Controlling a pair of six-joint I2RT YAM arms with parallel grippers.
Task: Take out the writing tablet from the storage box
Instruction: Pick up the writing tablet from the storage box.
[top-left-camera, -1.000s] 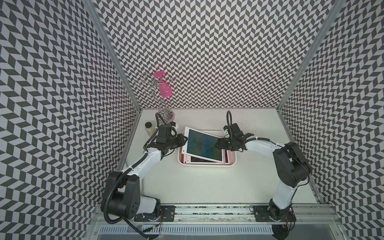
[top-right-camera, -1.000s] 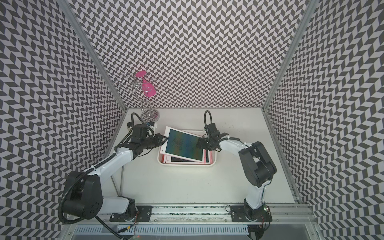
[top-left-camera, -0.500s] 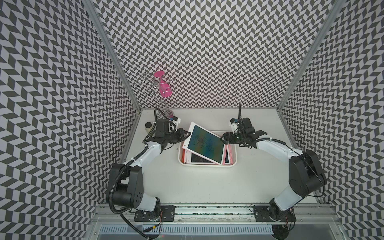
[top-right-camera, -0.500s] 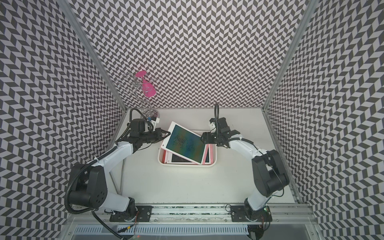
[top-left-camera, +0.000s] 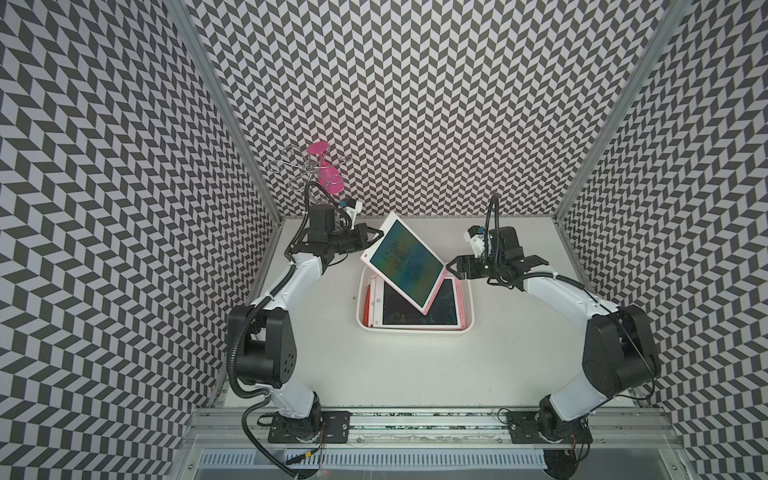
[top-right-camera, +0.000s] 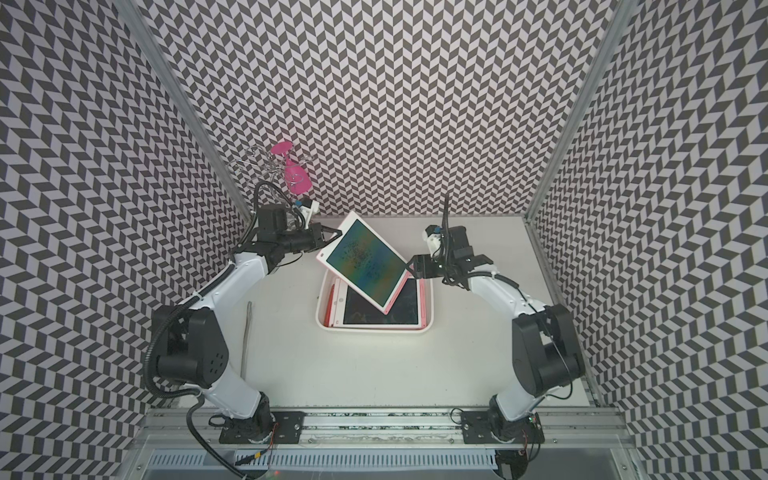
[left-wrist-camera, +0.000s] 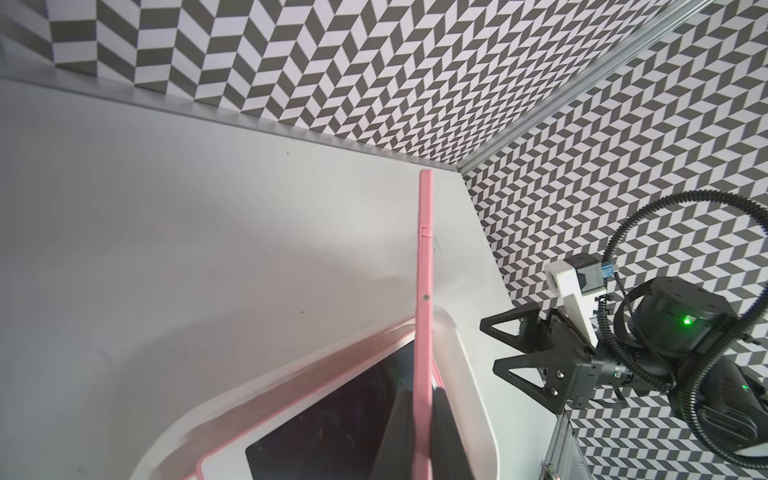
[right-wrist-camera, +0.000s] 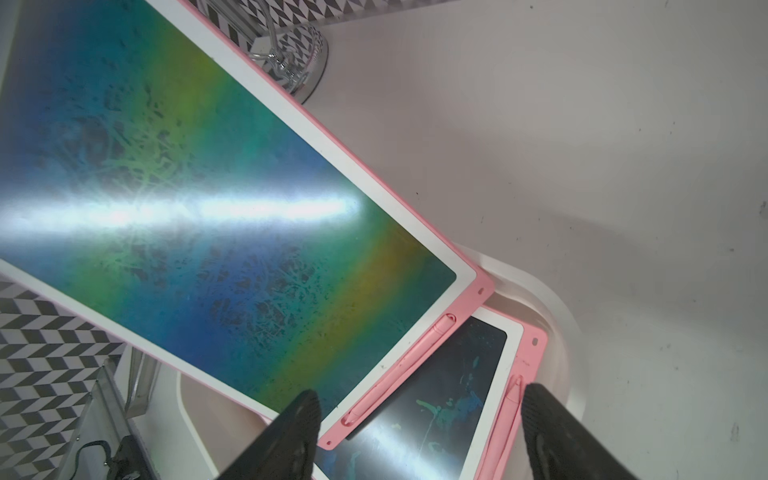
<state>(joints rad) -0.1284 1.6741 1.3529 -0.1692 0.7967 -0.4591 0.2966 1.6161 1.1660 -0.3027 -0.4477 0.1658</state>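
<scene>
Evidently the left pincer (left-wrist-camera: 423, 397) grasps the thin pink-framed writing tablet (top-left-camera: 401, 262) by its edge, tilting it to clear the shallow white storage box (top-left-camera: 415, 329); the right pincer (top-left-camera: 452, 269) is released.

Both top views: high over the front edge of the desk (top-left-camera: 399, 365), looking steeply down from far off, box (top-left-camera: 415, 329) central. Left wrist view: close, sighting along the pink edge of the tablet (left-wrist-camera: 424, 291) toward the right hand (left-wrist-camera: 490, 347). Right wrist view: close over tablet screen and box, both shared with the top views.
</scene>
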